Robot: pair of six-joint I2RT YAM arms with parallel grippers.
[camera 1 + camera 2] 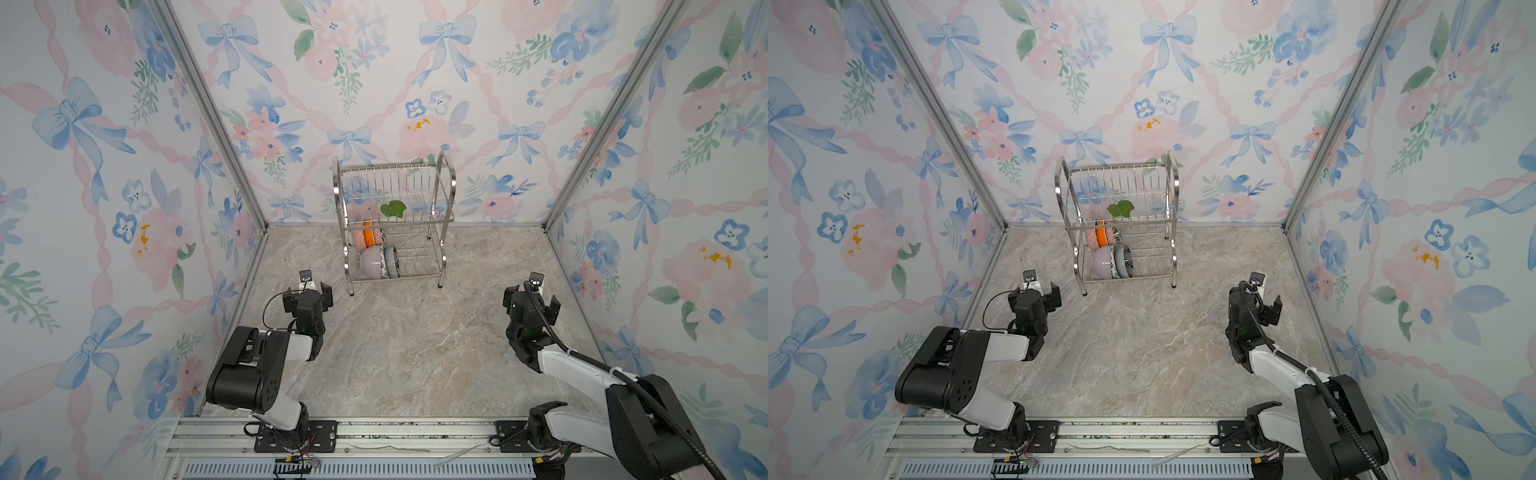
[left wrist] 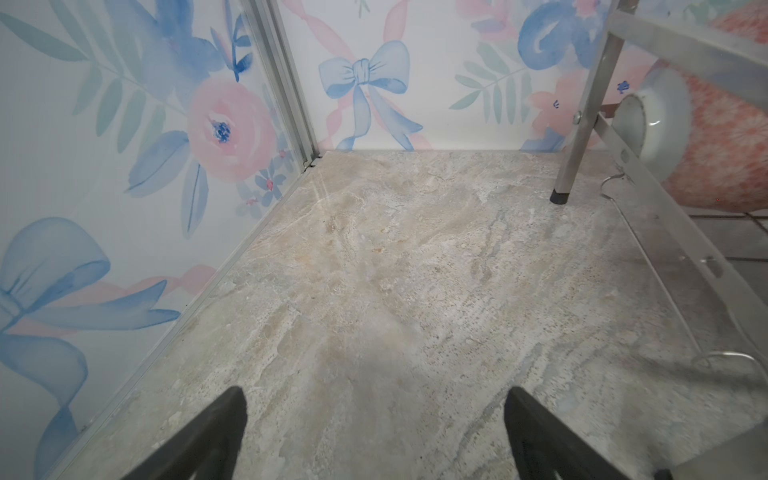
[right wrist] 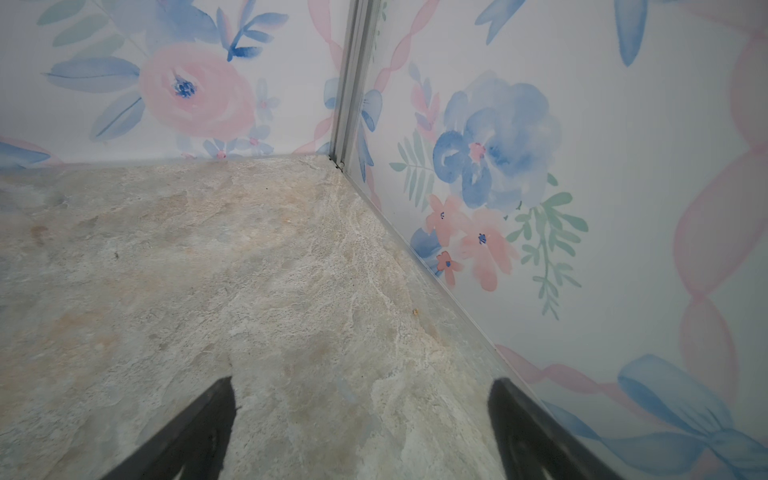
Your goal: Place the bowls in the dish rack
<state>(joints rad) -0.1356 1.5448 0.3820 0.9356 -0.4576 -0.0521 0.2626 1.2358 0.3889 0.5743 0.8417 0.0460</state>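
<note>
Bowls [image 1: 371, 261] lean in centre-frame rack [image 1: 388, 167]; my left gripper [image 1: 307, 293] and right gripper [image 1: 532, 301], jaws apart, could knock them.

Dish rack [image 1: 432, 199]: shiny steel wire. Bowls [image 1: 371, 261]: glossy ceramic. Table [image 1: 407, 345]: matt stone-look surface.

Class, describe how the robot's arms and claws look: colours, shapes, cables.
The left arm and right arm have white links and black joints. The left claw and right claw are black, two-fingered. A ribbed black hose follows the right arm; a thin cable loops at the left wrist.
</note>
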